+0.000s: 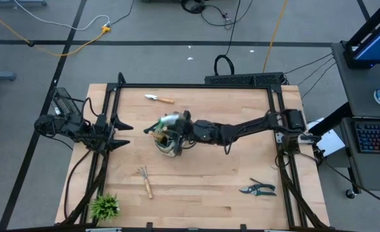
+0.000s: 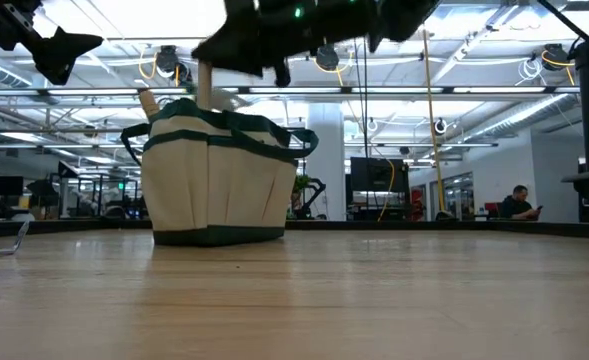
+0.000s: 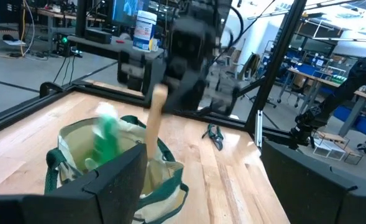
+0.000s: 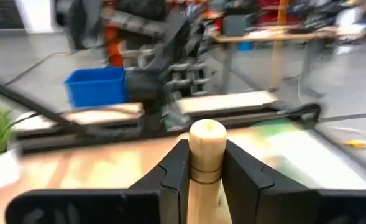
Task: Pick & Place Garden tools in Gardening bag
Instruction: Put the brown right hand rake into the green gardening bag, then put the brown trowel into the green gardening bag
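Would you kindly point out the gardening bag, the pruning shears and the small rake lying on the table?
gardening bag (image 2: 214, 185): low view, beige front wall.
pruning shears (image 1: 259, 189): high view, around the pivot.
small rake (image 1: 147, 186): high view, wooden handle.

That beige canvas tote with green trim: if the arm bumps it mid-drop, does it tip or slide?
The beige canvas tote with dark green trim sits wide and flat-bottomed on the wooden table, so it would probably slide rather than tip. Its cloth walls look soft and would likely dent. The right end effector, shut on a wooden tool handle, hangs over its mouth.
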Tool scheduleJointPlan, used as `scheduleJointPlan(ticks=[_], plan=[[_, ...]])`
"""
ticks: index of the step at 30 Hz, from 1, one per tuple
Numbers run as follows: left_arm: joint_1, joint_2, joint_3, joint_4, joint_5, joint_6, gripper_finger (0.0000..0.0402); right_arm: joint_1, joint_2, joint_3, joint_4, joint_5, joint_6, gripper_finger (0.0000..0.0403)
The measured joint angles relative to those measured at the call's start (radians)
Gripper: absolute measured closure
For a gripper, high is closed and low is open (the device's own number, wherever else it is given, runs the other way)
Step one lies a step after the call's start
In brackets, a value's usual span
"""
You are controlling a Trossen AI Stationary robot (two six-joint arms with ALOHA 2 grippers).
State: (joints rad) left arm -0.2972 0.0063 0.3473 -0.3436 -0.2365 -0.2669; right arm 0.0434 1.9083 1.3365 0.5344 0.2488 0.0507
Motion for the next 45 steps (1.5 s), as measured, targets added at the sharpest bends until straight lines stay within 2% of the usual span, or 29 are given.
scheduleJointPlan(ticks=[2,12,23,28,39,45], plan=[[0.0,0.0,0.0,-0.001,0.0,0.001,0.0078,0.001,0.034,-0.001,0.021,-0.04,0.001,0.0341],[0.0,0.0,0.0,-0.004,0.001,-0.003,0.0078,0.004,0.045,-0.001,-0.049,-0.043,-0.023,0.0336],[0.0,0.0,0.0,-0.004,0.001,0.002,0.0078,0.004,0.043,-0.001,-0.117,-0.041,0.002,0.0308],[0.0,0.0,0.0,-0.004,0.001,-0.001,0.0078,0.004,0.043,-0.001,-0.116,-0.041,0.015,0.0281],[0.0,0.0,0.0,-0.004,0.002,0.0,0.0078,0.004,0.043,-0.001,-0.109,-0.041,0.016,0.0189],[0.0,0.0,0.0,-0.004,0.002,-0.001,0.0078,0.005,0.034,-0.001,-0.062,-0.041,-0.011,0.0154]])
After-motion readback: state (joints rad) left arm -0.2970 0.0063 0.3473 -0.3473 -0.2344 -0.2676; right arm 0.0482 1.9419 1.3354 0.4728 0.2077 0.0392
